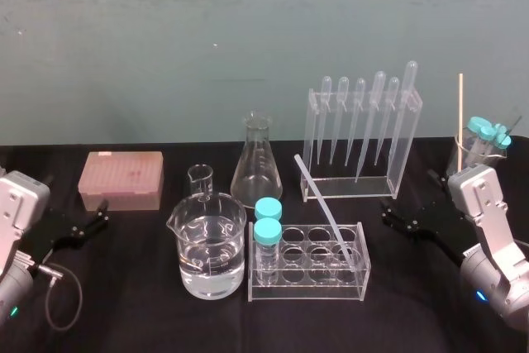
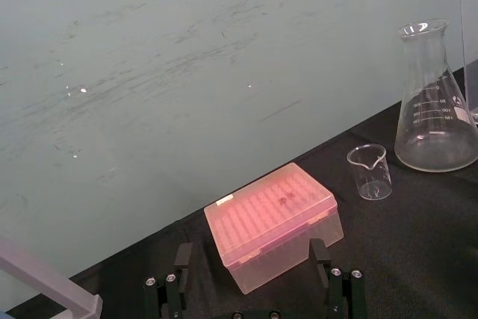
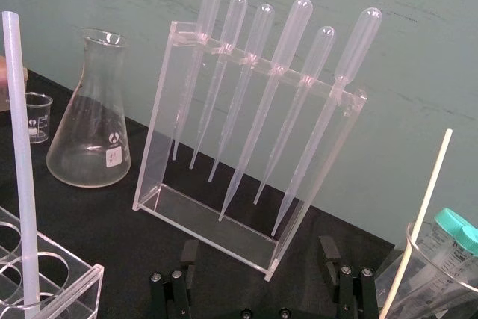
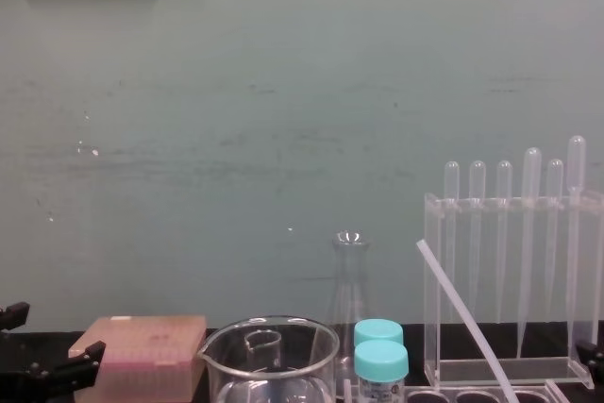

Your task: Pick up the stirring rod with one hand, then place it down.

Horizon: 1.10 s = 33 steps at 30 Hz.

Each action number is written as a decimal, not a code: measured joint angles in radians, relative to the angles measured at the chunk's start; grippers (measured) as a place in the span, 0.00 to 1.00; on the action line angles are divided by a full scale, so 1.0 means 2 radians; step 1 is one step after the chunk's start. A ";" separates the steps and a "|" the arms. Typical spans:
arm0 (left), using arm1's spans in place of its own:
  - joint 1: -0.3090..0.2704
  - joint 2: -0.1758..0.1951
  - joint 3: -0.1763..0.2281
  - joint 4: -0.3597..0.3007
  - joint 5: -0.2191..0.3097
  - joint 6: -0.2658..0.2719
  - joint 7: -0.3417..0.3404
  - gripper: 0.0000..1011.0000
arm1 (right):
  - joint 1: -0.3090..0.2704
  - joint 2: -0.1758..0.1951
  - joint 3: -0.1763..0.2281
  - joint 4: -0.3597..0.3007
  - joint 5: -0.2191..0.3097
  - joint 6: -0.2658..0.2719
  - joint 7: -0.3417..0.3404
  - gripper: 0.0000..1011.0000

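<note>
While the stirring rod (image 1: 322, 207) leans tilted in the clear tube rack (image 1: 307, 288), its lower end in one of the holes, the left tool (image 1: 101, 212) sits by the pink box (image 1: 121, 179) and the right tool (image 1: 388, 212) by the pipette stand (image 1: 403, 142), both spread wide, empty, low over the black surface (image 1: 124, 303)

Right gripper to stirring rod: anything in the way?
Nothing visible stands between the right gripper and the stirring rod, which leans in the tube rack. The pipette stand sits close behind the rod. From the left gripper, the beaker blocks.
</note>
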 joint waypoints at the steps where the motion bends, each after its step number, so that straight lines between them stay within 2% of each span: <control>1: 0.000 0.000 0.000 0.000 0.000 0.000 0.000 0.99 | 0.000 0.000 0.000 0.000 0.000 0.000 0.000 0.99; 33: 0.000 0.000 0.000 0.000 0.000 0.000 0.000 0.99 | 0.000 0.000 0.000 0.000 0.000 0.000 0.000 0.99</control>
